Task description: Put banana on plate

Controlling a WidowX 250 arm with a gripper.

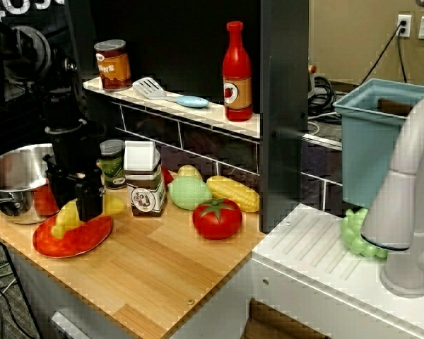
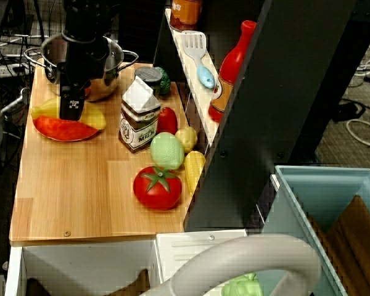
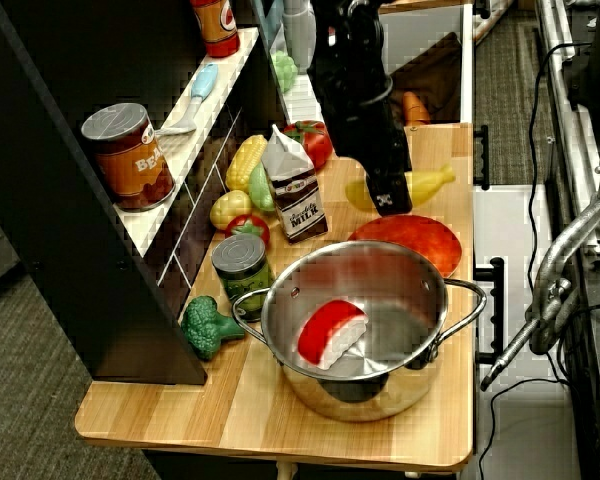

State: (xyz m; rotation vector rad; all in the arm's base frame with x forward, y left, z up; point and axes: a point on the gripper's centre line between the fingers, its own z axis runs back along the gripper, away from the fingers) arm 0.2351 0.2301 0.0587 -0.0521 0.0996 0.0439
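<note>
- The black robot gripper [image 2: 71, 110] hangs over the flat round red-orange plate [image 1: 85, 241], its jaws partly open around the middle of the smooth yellow plastic banana [image 2: 44, 109]
- That banana lies crosswise above the plate; whether it touches the plate I cannot tell
- In the view from behind the pot the banana [image 3: 432, 182] sticks out on either side of the jaws
- The plate sits near the wooden counter's [image 2: 80, 185] edge, just beside the shiny steel pot [image 3: 365, 330] at the counter's end
- A small white milk carton [image 2: 139, 120] stands near the plate, toward the shelf side
- A red plastic tomato [image 2: 157, 187] and a bumpy yellow corn cob [image 2: 194, 171] lie further along, well apart from the plate
</note>
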